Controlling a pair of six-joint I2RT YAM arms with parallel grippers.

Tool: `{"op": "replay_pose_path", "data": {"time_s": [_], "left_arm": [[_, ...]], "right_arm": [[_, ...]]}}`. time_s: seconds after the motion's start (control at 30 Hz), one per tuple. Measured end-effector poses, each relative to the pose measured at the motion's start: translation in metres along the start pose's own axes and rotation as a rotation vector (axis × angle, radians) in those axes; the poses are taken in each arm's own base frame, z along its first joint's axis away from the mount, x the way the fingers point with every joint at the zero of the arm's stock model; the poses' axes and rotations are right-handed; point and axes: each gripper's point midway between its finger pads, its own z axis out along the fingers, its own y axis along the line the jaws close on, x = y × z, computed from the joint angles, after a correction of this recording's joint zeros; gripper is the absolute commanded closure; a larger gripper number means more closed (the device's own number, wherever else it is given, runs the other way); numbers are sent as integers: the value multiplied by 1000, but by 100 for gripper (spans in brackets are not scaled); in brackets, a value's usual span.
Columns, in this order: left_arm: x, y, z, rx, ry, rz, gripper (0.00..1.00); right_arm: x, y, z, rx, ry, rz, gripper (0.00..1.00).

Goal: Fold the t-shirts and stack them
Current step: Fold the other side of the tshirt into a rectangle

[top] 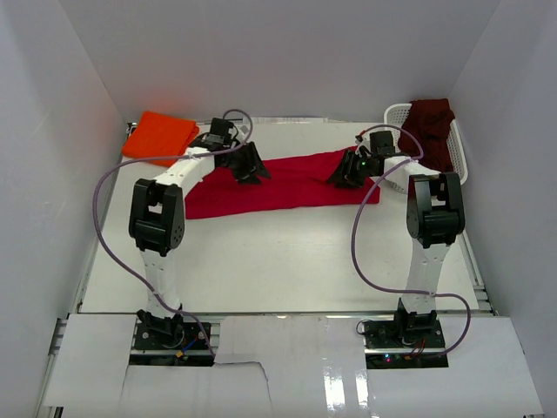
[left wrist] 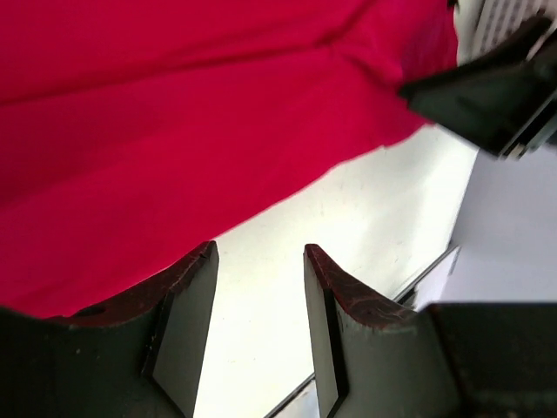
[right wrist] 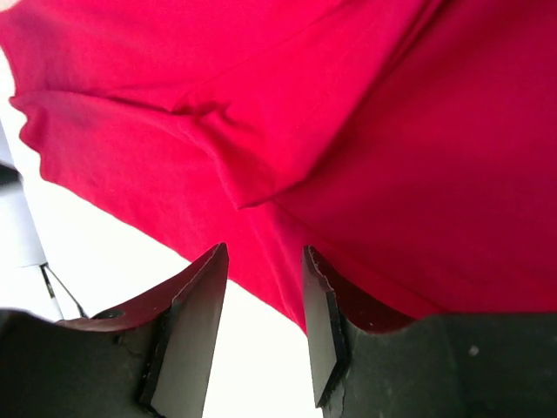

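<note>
Broadly, the white tabletop (top: 278, 261) fills the middle of the overhead view, walled in by pale panels. Across its far half lies the red shirt (top: 296, 185), spread flat in a long band from left to right, its left end nearer the arm bases than its right. The left arm (top: 157, 218) rises from its base and bends right, ending over the shirt's far edge, left of the middle. The right arm (top: 432, 211) stands up and bends left, ending over the shirt near its right end. In the far right corner sits the white basket (top: 396, 113). The orange shirt (top: 159, 135) lies as a flat, compact pile in the far left corner of the tabletop, apart from the red one and just beside the left arm's forearm. The maroon shirt (top: 428, 131) is bundled in the basket and drapes over its rim. A purple cable (top: 109, 218) loops beside each arm. The left jaws are spread: in the left wrist view the two dark fingers (left wrist: 187, 331) stand apart with bare tabletop between them, and the red cloth's edge lies just beyond their tips. The right jaws are spread too, fingers (right wrist: 191, 340) apart with nothing between them, above a creased fold of red cloth whose edge crosses the gap
</note>
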Motion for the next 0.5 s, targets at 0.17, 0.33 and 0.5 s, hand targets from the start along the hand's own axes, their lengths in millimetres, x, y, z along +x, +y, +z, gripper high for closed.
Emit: {"op": "replay_pose_path", "data": {"time_s": [0.17, 0.33, 0.5], "left_arm": [[37, -26, 26, 0, 67, 138, 45], [51, -12, 49, -47, 105, 170, 46], [58, 5, 64, -96, 124, 190, 46]], "right_arm": [[-7, 6, 1, -29, -24, -3, 52], [-12, 14, 3, -45, -37, -13, 51], [-22, 26, 11, -73, -55, -30, 50]]}}
